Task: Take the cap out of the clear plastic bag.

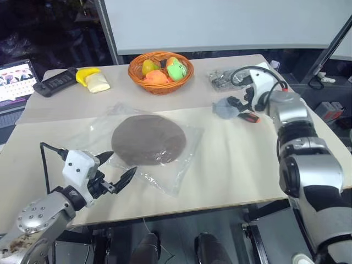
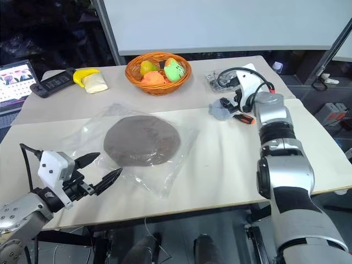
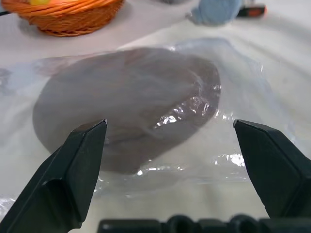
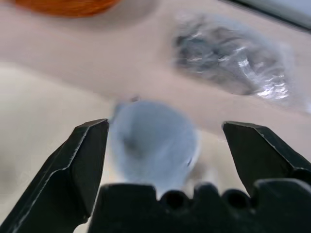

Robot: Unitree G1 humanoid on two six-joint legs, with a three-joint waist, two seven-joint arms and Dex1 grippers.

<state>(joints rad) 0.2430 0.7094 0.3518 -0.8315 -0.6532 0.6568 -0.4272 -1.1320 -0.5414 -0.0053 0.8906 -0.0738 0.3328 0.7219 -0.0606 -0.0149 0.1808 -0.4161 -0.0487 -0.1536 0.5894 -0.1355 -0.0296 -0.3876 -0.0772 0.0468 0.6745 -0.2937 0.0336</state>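
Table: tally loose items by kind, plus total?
Soft fabric items: 2, cap, blue-grey lump
Clear bags: 2, clear plastic bag, bag of metal parts
Fruit basket: 1
Remote: 1
Banana: 1
Orange-and-black handled tool: 1
Total: 8

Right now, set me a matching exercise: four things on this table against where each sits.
Things:
1. cap
2. fruit basket
3. left gripper
4. fuzzy blue-grey lump

Places:
A. back middle of the table
B. beside the right gripper
C. inside the clear plastic bag
D. open at the bag's near edge

Pairs: 1-C, 2-A, 3-D, 4-B
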